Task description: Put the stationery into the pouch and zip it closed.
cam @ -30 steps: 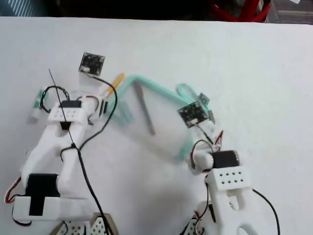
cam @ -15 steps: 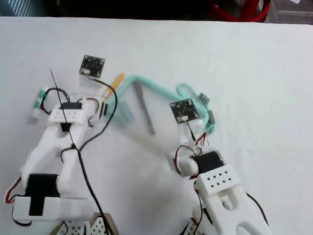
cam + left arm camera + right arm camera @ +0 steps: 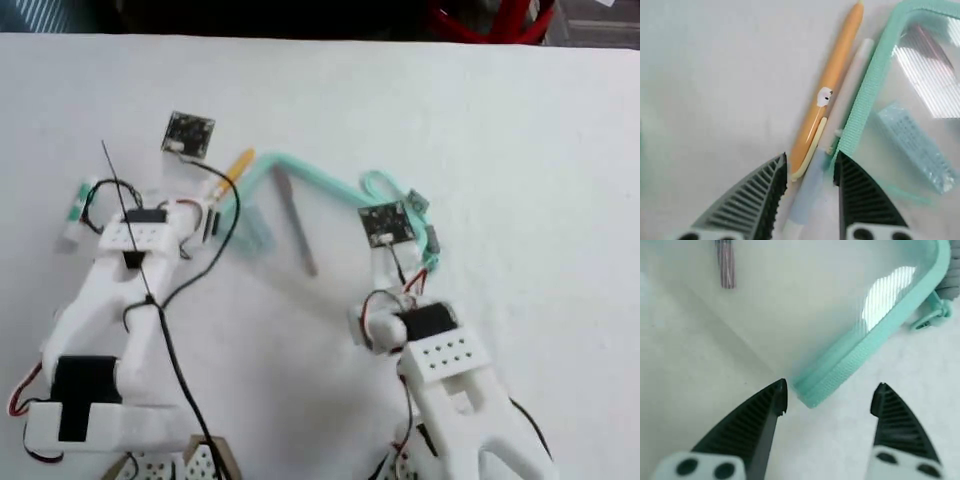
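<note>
The clear pouch (image 3: 320, 215) with teal trim lies flat at mid-table. Inside it are a grey pen (image 3: 297, 225) and a small ridged blue case (image 3: 917, 145). An orange pen (image 3: 832, 90) and a pale translucent pen (image 3: 812, 185) lie side by side just outside the pouch's teal edge (image 3: 865, 95). My left gripper (image 3: 810, 172) is partly open over their near ends. My right gripper (image 3: 830, 395) is open and straddles the pouch's near teal corner (image 3: 825, 385) without touching it. The zipper pull (image 3: 930, 315) sits farther along that edge.
A green and white stick (image 3: 75, 205) lies at the far left beside the left arm (image 3: 130, 250). A teal cord loop (image 3: 385, 185) and a small tag trail off the pouch's far right side. Bare white table (image 3: 540, 150) spreads to the right and back.
The right arm swung left along the pouch's near edge, then came back slightly right. The left arm and the pens have not moved.
</note>
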`<state>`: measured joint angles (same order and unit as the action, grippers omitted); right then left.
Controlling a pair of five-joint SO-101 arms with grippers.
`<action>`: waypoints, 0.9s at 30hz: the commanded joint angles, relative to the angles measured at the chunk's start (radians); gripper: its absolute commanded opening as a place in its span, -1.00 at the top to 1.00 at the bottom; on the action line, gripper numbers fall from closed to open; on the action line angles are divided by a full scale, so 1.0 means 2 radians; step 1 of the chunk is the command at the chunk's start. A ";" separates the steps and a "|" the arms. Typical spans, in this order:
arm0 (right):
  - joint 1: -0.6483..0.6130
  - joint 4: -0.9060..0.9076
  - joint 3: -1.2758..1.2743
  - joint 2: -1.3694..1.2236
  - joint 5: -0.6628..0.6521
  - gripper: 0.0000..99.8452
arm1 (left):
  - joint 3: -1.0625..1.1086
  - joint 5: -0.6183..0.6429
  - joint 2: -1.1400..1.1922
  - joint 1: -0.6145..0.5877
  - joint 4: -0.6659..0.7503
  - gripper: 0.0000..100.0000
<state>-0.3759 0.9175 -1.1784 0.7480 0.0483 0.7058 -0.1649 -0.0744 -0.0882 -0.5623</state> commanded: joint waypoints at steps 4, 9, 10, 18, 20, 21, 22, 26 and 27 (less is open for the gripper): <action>0.007 -0.022 0.069 -0.109 0.008 0.38 | -0.003 0.007 -0.022 -0.001 0.009 0.66; -0.008 -0.022 0.083 -0.125 0.025 0.38 | -0.002 0.007 -0.022 0.000 0.010 0.66; -0.018 -0.020 0.081 -0.122 0.025 0.38 | -0.002 0.007 -0.022 0.000 0.010 0.66; -0.070 0.013 0.077 -0.067 0.003 0.50 | 0.002 0.007 -0.021 0.000 0.021 0.66; -0.069 0.003 0.066 -0.065 0.002 0.60 | 0.002 0.007 -0.021 0.000 0.021 0.66; -0.069 -0.007 0.060 -0.066 0.002 0.65 | 0.002 0.007 -0.021 0.001 0.021 0.66; -0.068 -0.015 0.054 -0.067 0.002 0.66 | 0.002 0.005 -0.021 0.003 0.020 0.66; -0.063 -0.019 0.044 -0.067 0.002 0.60 | 0.002 0.005 -0.021 0.005 0.018 0.66; -0.063 -0.017 0.042 -0.067 0.002 0.59 | 0.002 0.005 -0.021 0.005 0.018 0.66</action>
<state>-0.5017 0.8945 -1.0955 0.5869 0.0652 0.7135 -0.1649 -0.0744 -0.0882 -0.5378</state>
